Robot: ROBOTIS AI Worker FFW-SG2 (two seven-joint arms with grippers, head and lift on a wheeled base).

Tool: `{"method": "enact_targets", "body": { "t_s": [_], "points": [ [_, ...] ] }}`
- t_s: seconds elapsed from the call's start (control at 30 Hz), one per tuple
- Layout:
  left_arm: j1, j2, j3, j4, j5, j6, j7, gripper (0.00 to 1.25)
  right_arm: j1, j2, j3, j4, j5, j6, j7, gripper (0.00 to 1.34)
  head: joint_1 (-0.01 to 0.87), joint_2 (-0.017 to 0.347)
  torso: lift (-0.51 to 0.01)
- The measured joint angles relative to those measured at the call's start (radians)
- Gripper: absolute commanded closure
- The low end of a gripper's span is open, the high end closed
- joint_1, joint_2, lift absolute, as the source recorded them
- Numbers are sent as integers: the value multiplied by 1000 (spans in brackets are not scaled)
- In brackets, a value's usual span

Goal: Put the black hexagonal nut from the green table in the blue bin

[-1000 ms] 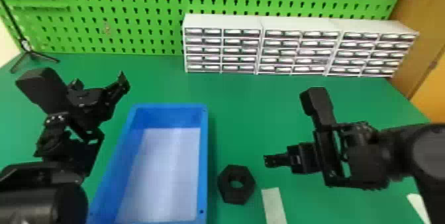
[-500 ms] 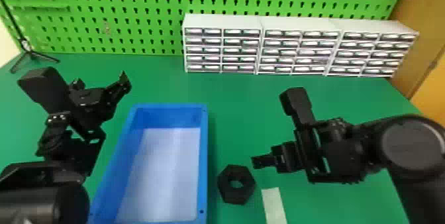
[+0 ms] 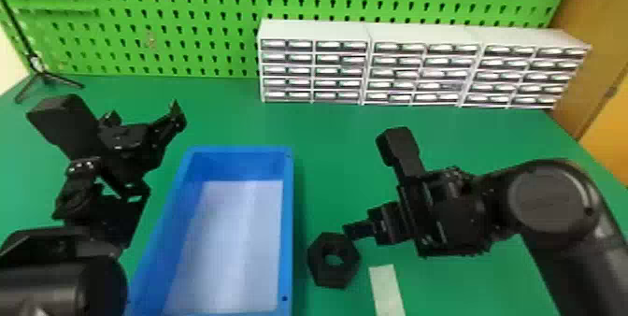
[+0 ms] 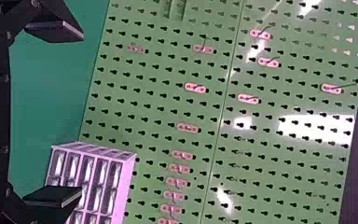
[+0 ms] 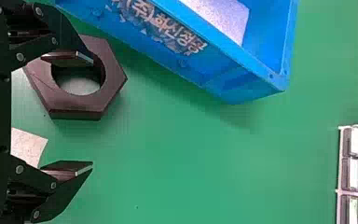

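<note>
The black nut [image 3: 334, 277] sits on the green table [image 3: 336, 137] beside the blue bin [image 3: 288, 226] in the head view, so grabbing and dropping are both left: one nut, one table, one bin. In the left wrist view, the left gripper [image 4: 82, 114] is open and empty. In the right wrist view, the right gripper [image 5: 92, 114] is open, holding nothing.

Head view: bright, diffuse illumination of the tabletop [image 3: 327, 128]; white highlights on the drawers [image 3: 341, 83]; pale sheen on the floor of the bin [image 3: 288, 226]. Left wrist view: specular glare on the pegboard [image 4: 144, 102], in irregular white patches and slanting streaks. Right wrist view: soft-edged shadow on the tabletop beside the bin.
</note>
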Motion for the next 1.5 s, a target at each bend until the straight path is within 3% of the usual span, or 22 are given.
{"method": "enact_targets", "body": {
  "t_s": [0.3,0.53,0.73,1.5],
  "points": [
    [-2,0,-1,1,0,0,0,125,-22,-2,44,44,24,-32,29,478,692,8,-97],
    [-2,0,-2,2,0,0,0,125,-27,21,65,53,139,-52,125,478,692,8,-97],
    [-2,0,-2,2,0,0,0,125,-31,37,82,63,207,-58,156,478,692,8,-97],
    [-2,0,-1,3,0,0,0,125,-47,35,114,116,234,-63,209,478,692,8,-97]
  ]
}}
